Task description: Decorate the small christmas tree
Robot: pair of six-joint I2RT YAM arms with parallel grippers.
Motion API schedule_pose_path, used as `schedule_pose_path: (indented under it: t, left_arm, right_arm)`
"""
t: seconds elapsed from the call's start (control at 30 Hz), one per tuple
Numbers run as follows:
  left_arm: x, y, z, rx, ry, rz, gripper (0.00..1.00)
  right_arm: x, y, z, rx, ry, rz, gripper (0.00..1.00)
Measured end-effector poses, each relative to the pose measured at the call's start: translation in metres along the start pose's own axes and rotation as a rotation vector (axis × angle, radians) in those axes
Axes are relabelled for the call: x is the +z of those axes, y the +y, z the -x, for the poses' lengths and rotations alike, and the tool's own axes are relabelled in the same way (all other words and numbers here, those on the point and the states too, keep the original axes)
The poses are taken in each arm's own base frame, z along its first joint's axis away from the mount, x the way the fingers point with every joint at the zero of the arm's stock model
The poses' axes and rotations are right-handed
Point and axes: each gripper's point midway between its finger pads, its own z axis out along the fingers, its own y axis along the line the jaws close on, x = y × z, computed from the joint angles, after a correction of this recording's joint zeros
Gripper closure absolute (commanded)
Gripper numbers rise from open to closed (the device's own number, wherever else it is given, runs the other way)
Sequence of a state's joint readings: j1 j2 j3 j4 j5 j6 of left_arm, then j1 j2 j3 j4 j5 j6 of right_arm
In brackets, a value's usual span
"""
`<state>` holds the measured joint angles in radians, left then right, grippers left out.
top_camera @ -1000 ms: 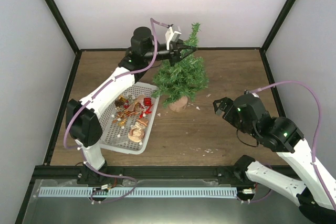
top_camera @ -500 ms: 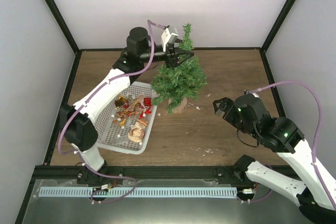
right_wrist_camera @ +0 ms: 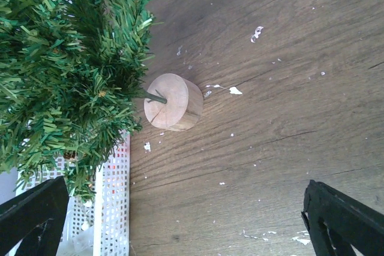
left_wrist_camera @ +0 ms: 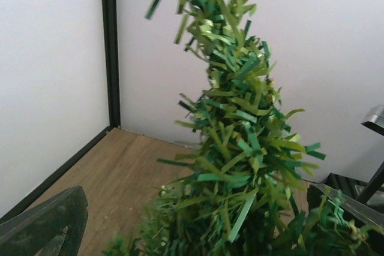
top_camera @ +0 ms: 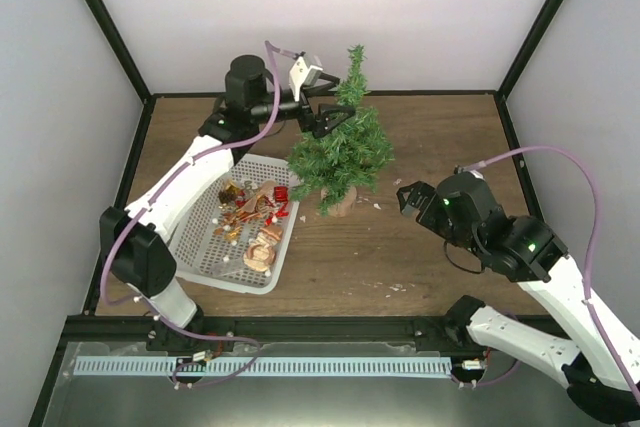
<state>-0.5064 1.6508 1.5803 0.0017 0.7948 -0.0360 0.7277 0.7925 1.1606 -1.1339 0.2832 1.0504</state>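
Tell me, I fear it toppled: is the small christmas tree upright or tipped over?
Upright: the small christmas tree stands on its round wooden base on the table, tip pointing up.

The small christmas tree (top_camera: 343,152) stands just right of the basket (top_camera: 197,243).

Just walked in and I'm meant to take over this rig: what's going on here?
Two robot arms are decorating the small christmas tree, which stands upright on its wooden base on the table. The left gripper is open around the tree's upper branches, holding nothing. The right gripper hovers open to the right of the base, also empty. The ornaments lie in the white basket left of the tree; I can't make out any on the branches.
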Motion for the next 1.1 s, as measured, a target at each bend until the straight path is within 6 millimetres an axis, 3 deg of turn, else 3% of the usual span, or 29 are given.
schedule_pose_path:
  t: [0.2, 0.3, 0.6, 0.73, 0.97, 1.1]
  left_arm:
    - [-0.026, 0.010, 0.003, 0.001, 0.010, 0.039, 0.00]
    - [-0.046, 0.003, 0.003, 0.009, 0.023, 0.043, 0.00]
    - [-0.100, -0.083, -0.002, 0.066, 0.039, -0.087, 0.00]
    - [-0.107, -0.103, -0.004, 0.066, 0.041, -0.120, 0.00]
    - [-0.120, -0.099, -0.019, 0.002, 0.117, 0.004, 0.00]
    - [-0.141, -0.086, -0.014, -0.007, 0.159, 0.157, 0.00]
  right_arm:
    - [-0.001, 0.005, 0.003, -0.017, -0.010, 0.016, 0.00]
    - [-0.002, 0.006, 0.004, -0.028, -0.012, 0.019, 0.00]
    - [-0.004, 0.005, 0.004, -0.042, -0.010, 0.022, 0.00]
    - [-0.009, 0.002, 0.004, -0.038, -0.015, 0.030, 0.00]
    - [-0.016, -0.001, 0.003, -0.070, -0.014, 0.044, 0.00]
    - [-0.016, -0.001, 0.001, -0.135, -0.009, 0.048, 0.00]
